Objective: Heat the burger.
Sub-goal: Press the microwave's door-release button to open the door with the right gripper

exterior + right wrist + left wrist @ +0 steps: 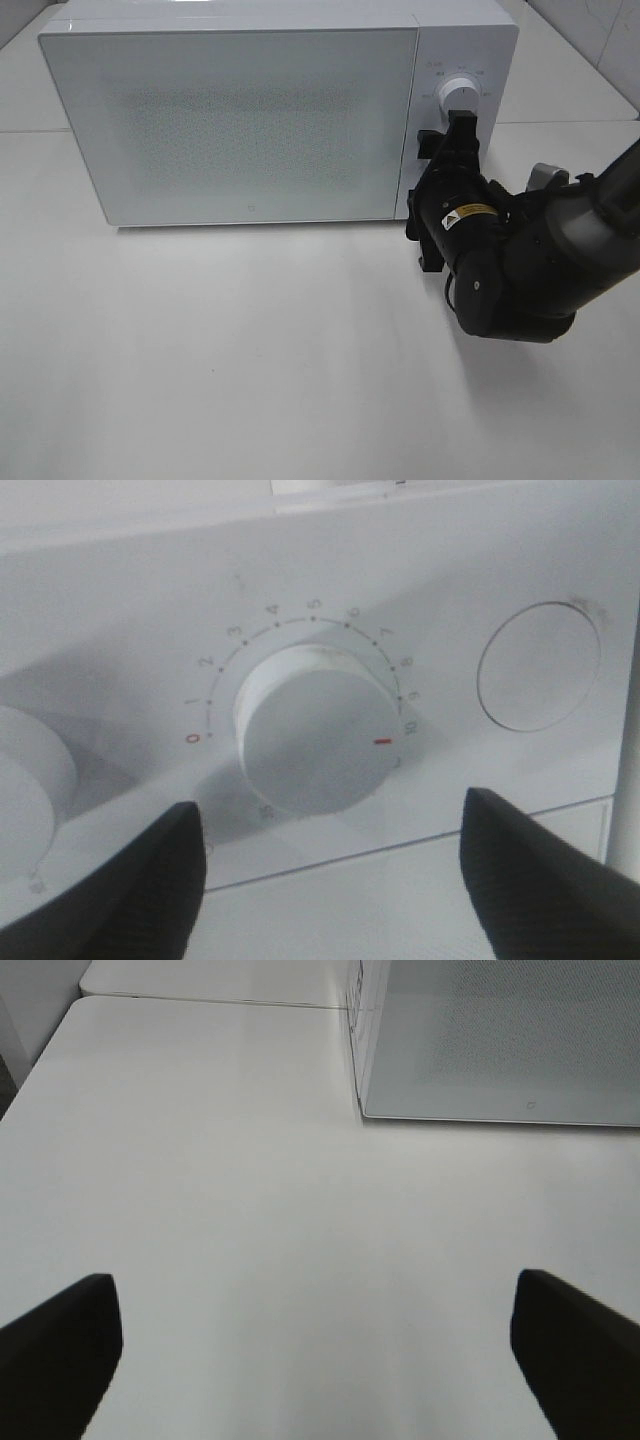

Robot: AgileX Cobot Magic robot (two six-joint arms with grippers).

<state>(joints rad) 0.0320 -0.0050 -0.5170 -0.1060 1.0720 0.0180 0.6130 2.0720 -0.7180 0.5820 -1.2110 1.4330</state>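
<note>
The burger is out of view; the white microwave stands with its door shut. My right gripper is at the microwave's control panel, in front of the timer knob. Its fingers are spread to either side of the knob and do not touch it. The knob's red mark points near 10. My left gripper is open and empty above the bare table, in front of the microwave's left corner. It does not show in the exterior high view.
A second white knob sits above the gripper on the panel and also shows in the right wrist view. A round button is beside the timer knob. The white table stretches in front of the microwave.
</note>
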